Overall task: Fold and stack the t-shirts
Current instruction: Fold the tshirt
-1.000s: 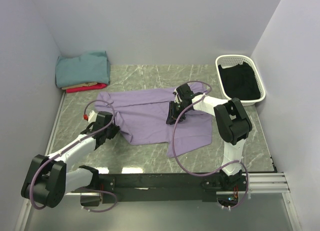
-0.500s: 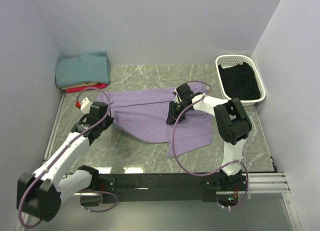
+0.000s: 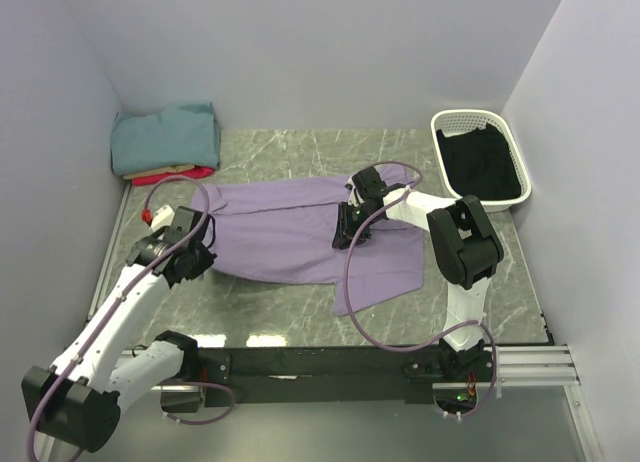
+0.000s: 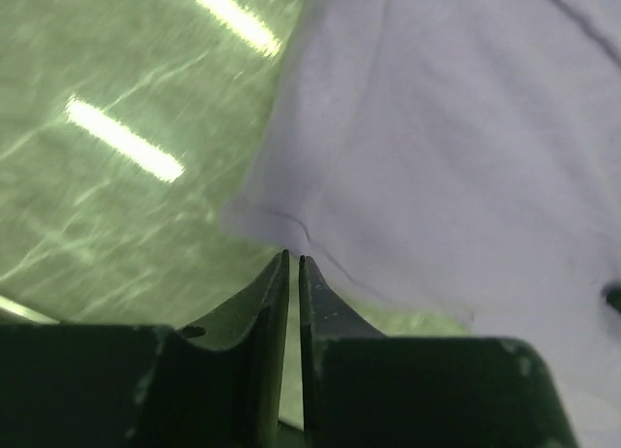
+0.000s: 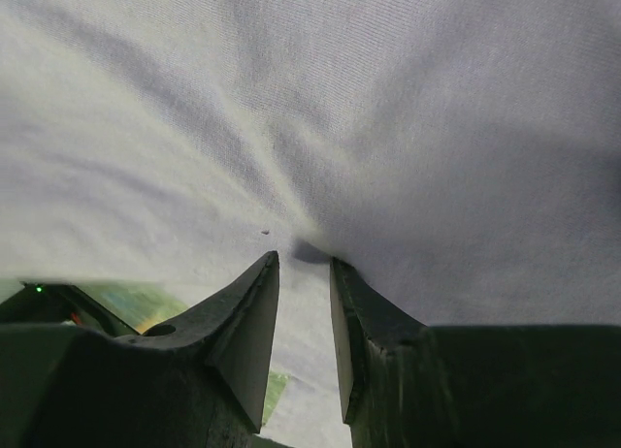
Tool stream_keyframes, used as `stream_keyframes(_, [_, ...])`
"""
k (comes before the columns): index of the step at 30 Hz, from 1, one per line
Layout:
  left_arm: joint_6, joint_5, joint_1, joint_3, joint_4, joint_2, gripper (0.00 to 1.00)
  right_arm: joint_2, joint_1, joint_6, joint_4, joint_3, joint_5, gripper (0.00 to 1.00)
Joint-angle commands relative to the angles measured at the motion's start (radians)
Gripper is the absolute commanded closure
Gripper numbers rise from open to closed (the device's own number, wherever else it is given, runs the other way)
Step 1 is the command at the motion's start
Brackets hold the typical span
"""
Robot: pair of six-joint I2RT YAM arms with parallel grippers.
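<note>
My two arms at the lavender t-shirt (image 3: 290,232), which lies spread across the green marble table (image 3: 300,152).

The left gripper (image 4: 293,262) is raised over the table with its fingers drawn in to a thin slit. The shirt's hem lies right at the fingertips and a loose corner of cloth sits just ahead and to their left. I cannot tell whether any fabric is caught in that slit. Bare marble shows to the left of this gripper, and the purple cloth fills the view ahead and to its right.

The right gripper (image 5: 303,259) is planted on the middle of the same shirt, toward its right half. Its fingers are partly apart and nipped on a small pucker of cloth, with creases fanning out from the spot (a grip, by the look of it). Lavender fabric surrounds this tool on every side ahead of it.

Well beyond the left gripper, in the far left corner, the folded shirts are stacked with the teal t-shirt (image 3: 165,137) on top, the tan t-shirt (image 3: 165,170) under it and the red t-shirt (image 3: 175,177) at the bottom. Well off to the right gripper's far right stands a white basket (image 3: 478,117) holding a dark cloth (image 3: 482,167).
</note>
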Motion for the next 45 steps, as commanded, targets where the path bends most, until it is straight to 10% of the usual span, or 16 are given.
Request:
stream_keyframes(1, [-0.054, 0.034, -0.004, 0.039, -0.212, -0.115, 0.82, 0.126, -0.004, -0.101, -0.082, -0.081, 0.302, 0.63])
stream_keyframes(8, [-0.089, -0.018, -0.004, 0.178, -0.422, -0.191, 0.66, 0.133, -0.006, -0.101, -0.085, -0.073, 0.305, 0.63])
stream_keyframes(13, [-0.020, 0.050, -0.004, 0.123, -0.196, -0.203, 0.52, 0.097, -0.003, -0.083, -0.059, -0.092, 0.338, 0.64])
stream_keyframes(25, [0.156, 0.144, -0.002, -0.001, 0.381, 0.134, 0.53, -0.255, -0.004, -0.037, -0.051, -0.251, 0.467, 0.63])
stream_keyframes(34, [0.234, 0.149, -0.002, -0.009, 0.473, 0.397, 0.54, -0.624, -0.004, -0.101, 0.154, -0.365, 0.168, 0.59])
stream_keyframes(45, [0.239, 0.187, -0.005, -0.050, 0.513, 0.568, 0.54, -0.594, -0.078, -0.022, -0.199, -0.237, 0.550, 0.53])
